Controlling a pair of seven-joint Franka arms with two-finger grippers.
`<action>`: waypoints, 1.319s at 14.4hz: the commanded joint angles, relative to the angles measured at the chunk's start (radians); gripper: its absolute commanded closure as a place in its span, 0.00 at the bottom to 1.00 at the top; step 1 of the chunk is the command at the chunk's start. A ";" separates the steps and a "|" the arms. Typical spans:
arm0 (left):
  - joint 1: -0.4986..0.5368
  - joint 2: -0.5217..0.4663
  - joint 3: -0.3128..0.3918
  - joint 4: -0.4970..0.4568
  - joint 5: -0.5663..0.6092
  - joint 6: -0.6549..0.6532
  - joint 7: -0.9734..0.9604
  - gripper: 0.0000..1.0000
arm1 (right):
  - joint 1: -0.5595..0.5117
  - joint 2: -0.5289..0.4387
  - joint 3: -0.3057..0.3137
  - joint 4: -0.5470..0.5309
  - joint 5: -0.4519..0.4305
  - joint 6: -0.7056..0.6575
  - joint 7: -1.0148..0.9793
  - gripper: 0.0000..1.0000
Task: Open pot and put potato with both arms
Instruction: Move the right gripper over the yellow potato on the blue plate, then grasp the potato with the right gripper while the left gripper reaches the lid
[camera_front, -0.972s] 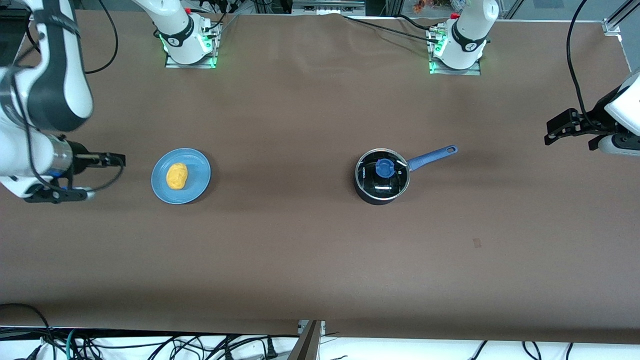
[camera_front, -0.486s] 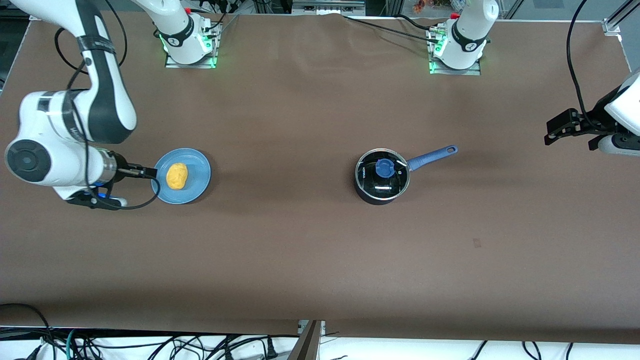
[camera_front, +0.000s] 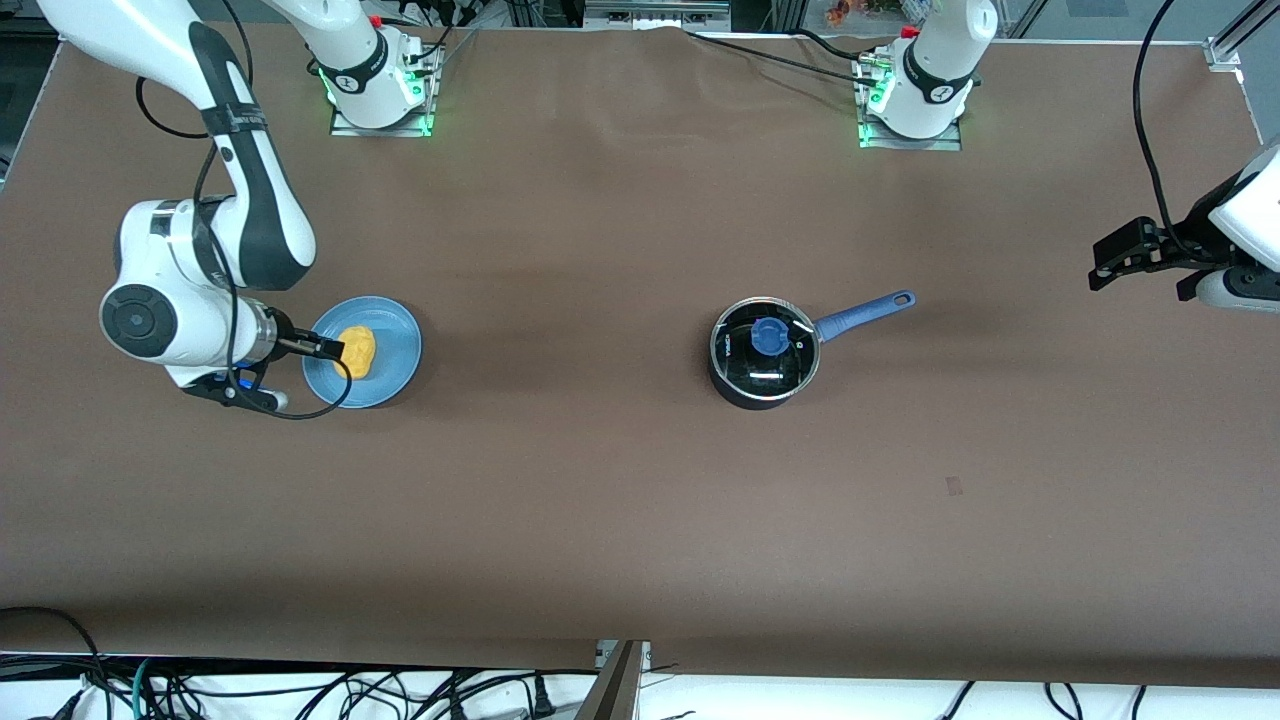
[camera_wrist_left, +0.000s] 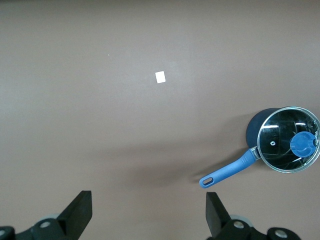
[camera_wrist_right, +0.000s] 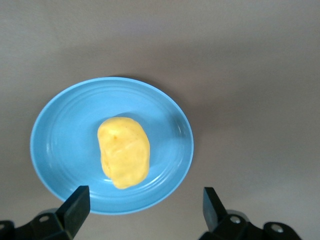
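Note:
The black pot (camera_front: 765, 352) stands mid-table with a glass lid and blue knob (camera_front: 768, 337) on it, its blue handle (camera_front: 865, 312) pointing toward the left arm's end. The yellow potato (camera_front: 354, 352) lies on a light-blue plate (camera_front: 397, 345) toward the right arm's end. My right gripper (camera_front: 328, 347) is open over the plate's edge, close beside the potato. Its wrist view shows the potato (camera_wrist_right: 124, 152) on the plate (camera_wrist_right: 165, 125) ahead of the open gripper (camera_wrist_right: 145, 202). My left gripper (camera_front: 1120, 255) waits open at its end of the table; its wrist view (camera_wrist_left: 147, 205) shows the pot (camera_wrist_left: 287, 140).
A small pale mark (camera_front: 954, 486) is on the brown table, nearer the front camera than the pot; it also shows in the left wrist view (camera_wrist_left: 160, 77). Cables hang along the table's front edge (camera_front: 300, 690). The arm bases (camera_front: 380, 95) stand at the back.
My right arm has swung in from the table's end toward the plate, and its gripper now reaches the plate's edge by the potato. The left arm, pot and potato have not moved.

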 joint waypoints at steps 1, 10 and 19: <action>0.002 0.009 0.002 0.020 -0.011 -0.011 0.015 0.00 | -0.003 -0.042 0.003 -0.091 0.000 0.100 0.023 0.00; 0.002 0.015 0.002 0.020 -0.013 -0.011 0.015 0.00 | -0.002 -0.016 0.019 -0.240 0.003 0.410 0.065 0.00; -0.057 0.134 -0.007 0.021 -0.011 -0.017 0.026 0.00 | -0.002 0.012 0.040 -0.291 0.003 0.522 0.083 0.00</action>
